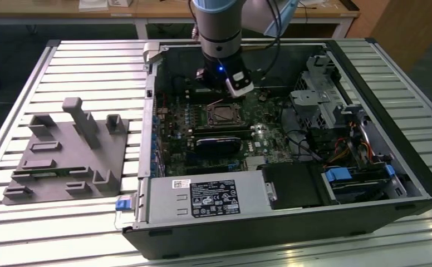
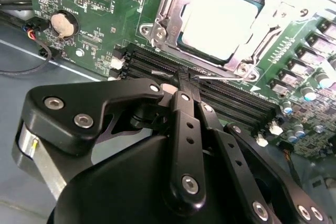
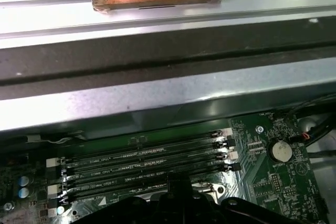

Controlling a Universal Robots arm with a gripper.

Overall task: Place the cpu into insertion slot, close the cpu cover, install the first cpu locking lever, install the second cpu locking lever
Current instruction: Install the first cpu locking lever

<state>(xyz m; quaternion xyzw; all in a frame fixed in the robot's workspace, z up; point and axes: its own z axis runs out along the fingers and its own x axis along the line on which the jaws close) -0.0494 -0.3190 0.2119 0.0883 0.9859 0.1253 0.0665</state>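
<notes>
Second wrist view: cpu (image 2: 220,19) in insertion slot (image 2: 157,30), end effector (image 2: 184,82) nearby.

memory slots (image 2: 152,65) under end effector (image 2: 182,80), case wall (image 3: 157,98) beyond

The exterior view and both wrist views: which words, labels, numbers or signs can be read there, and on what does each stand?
No text reads clearly.
Black label on the power supply box: print too small to read.
White sticker on the same box: too small.
White lettering along the memory slots, first wrist view: too blurred.
White marks on the green motherboard, second wrist view: too small.
</notes>
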